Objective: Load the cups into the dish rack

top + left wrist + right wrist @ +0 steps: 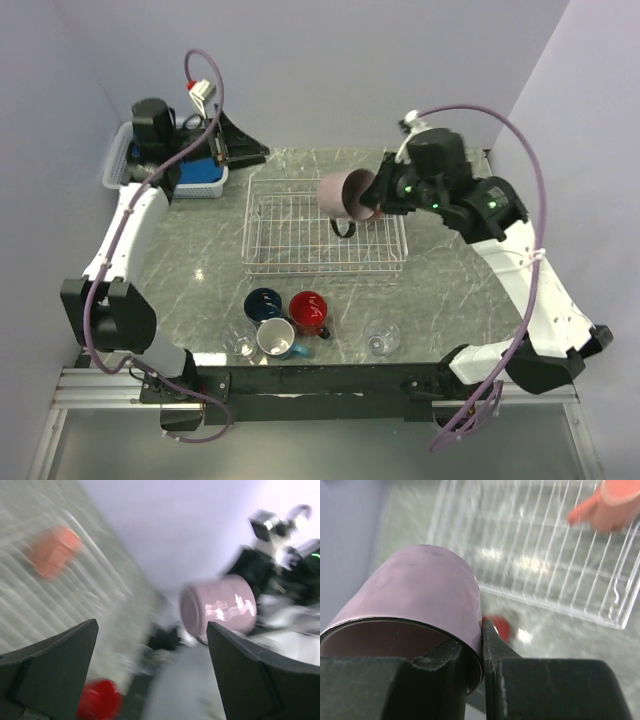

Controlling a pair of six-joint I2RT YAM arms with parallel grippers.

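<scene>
My right gripper (pixel 378 196) is shut on the rim of the mauve mug (pixel 346 194), one finger inside and one outside (pixel 482 640), and holds it tilted above the right side of the white wire dish rack (pixel 322 268). A salmon-orange mug (pixel 615 500) lies in the rack; it also shows in the left wrist view (pixel 52 550). The navy mug (pixel 263 303), red mug (pixel 310 312), light blue mug (pixel 276 338) and two glass cups (pixel 243 346) (pixel 381 338) stand in front of the rack. My left gripper (pixel 245 150) is open and empty at the back left (pixel 152 680).
A white plastic basket with blue cloth (pixel 195 178) stands at the back left, beside the left arm. Grey walls close the table at the back and sides. The wrist views are motion-blurred.
</scene>
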